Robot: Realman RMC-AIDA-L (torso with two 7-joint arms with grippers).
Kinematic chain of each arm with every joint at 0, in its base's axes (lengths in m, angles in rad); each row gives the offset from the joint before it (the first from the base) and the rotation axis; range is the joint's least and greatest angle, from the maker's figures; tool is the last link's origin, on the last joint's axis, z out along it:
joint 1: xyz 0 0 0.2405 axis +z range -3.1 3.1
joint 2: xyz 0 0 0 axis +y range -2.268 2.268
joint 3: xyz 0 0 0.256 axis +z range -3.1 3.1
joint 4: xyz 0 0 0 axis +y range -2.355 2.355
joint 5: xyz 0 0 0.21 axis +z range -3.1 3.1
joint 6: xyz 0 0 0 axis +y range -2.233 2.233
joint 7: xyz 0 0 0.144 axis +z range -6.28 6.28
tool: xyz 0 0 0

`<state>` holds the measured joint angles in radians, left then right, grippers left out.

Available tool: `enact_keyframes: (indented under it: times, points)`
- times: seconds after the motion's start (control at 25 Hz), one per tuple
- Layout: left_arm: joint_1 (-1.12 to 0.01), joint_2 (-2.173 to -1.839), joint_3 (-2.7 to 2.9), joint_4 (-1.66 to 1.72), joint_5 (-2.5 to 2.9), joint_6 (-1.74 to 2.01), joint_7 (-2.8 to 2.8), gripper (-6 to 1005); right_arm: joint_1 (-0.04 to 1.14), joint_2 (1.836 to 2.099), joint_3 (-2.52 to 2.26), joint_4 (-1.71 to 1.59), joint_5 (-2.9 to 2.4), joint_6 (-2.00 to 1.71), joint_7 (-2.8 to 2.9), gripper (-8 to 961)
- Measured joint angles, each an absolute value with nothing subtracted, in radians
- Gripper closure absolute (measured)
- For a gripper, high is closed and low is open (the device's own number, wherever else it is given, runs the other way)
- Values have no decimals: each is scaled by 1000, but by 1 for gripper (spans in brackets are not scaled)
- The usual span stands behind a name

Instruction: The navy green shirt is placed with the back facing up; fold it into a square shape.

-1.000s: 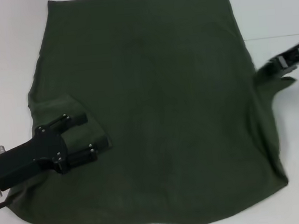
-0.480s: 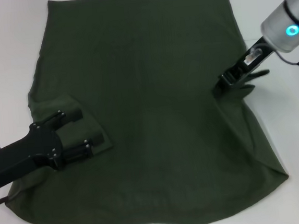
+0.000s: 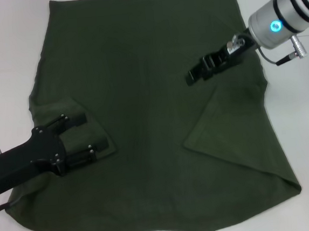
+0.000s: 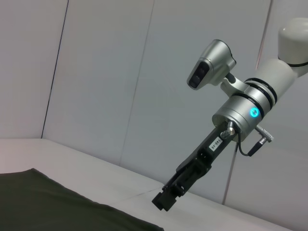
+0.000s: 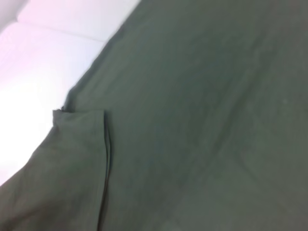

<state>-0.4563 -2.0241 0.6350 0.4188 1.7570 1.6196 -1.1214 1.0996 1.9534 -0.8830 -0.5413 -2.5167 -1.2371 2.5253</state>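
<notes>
Jaws of the left gripper [image 3: 83,137]: spread apart, the two fingers hovering above the folded-in left sleeve [image 3: 85,133] with nothing clamped between them. Jaws of the right gripper [image 3: 190,78]: drawn narrow; they pinch no cloth. The right gripper hangs over the right half of the shirt [image 3: 145,73], its arm reaching in from the far right corner. The shirt lies flat on the white table [image 3: 8,47], plain side up, collar edge nearest the robot. Its right sleeve [image 3: 229,136] is folded inward as a triangular flap resting on the body of the shirt, below the right gripper.
</notes>
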Motion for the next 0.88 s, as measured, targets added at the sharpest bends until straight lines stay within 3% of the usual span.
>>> enact_keyframes:
  times: [0.32,0.56,0.6,0.88]
  points:
    - [-457,-2023,637,418,1759,1623,-1133,106,1040,1907,-853,-596,-2490,-1341,2475,415]
    - [-466,-1997,642,443,1759,1634,-1368,107,950,1852,-726,-623,-2335,-1495,2366,165]
    - [-469,-1987,642,447,1759,1638,-1430,107,925,1836,-717,-622,-2307,-1549,2350,19]
    - [-478,-1891,640,489,1835,1745,-1865,108,864,1811,-722,-619,-2306,-1658,2321,21]
